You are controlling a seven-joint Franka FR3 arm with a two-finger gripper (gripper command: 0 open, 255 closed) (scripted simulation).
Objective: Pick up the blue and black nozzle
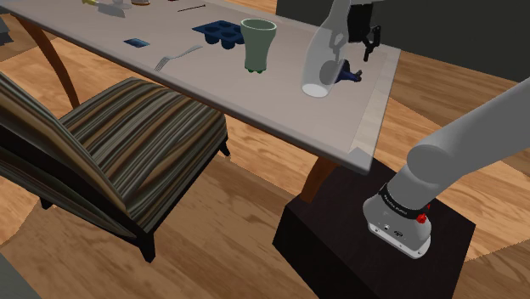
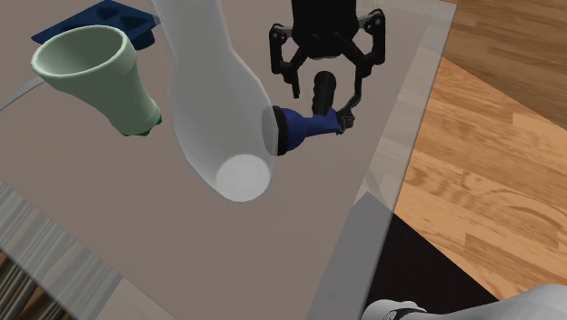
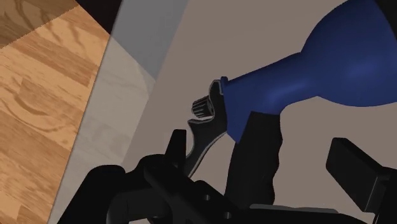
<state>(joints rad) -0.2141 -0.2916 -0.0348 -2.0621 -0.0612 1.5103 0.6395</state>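
The nozzle [image 2: 304, 125] lies on the table near its edge, with a dark blue flared body [image 3: 331, 70], a black handle [image 3: 254, 159] and a silvery trigger [image 3: 202, 137]. My black gripper [image 2: 324, 98] hangs just above it, open, with the fingers on either side of the black handle. In the wrist view the gripper [image 3: 261, 149] has that handle between its fingers; a gap shows on the side of the right finger [image 3: 353, 168]. In the shoulder view the gripper [image 1: 363, 53] is over the nozzle [image 1: 348, 76].
A tall white vase [image 2: 213, 100] stands close beside the nozzle's flared end. Farther along the table are a pale green cup [image 1: 257, 42], a blue muffin tray [image 1: 217, 32] and a fork [image 1: 174, 57]. The table edge [image 1: 374, 119] is close; a striped chair [image 1: 127, 144] stands alongside.
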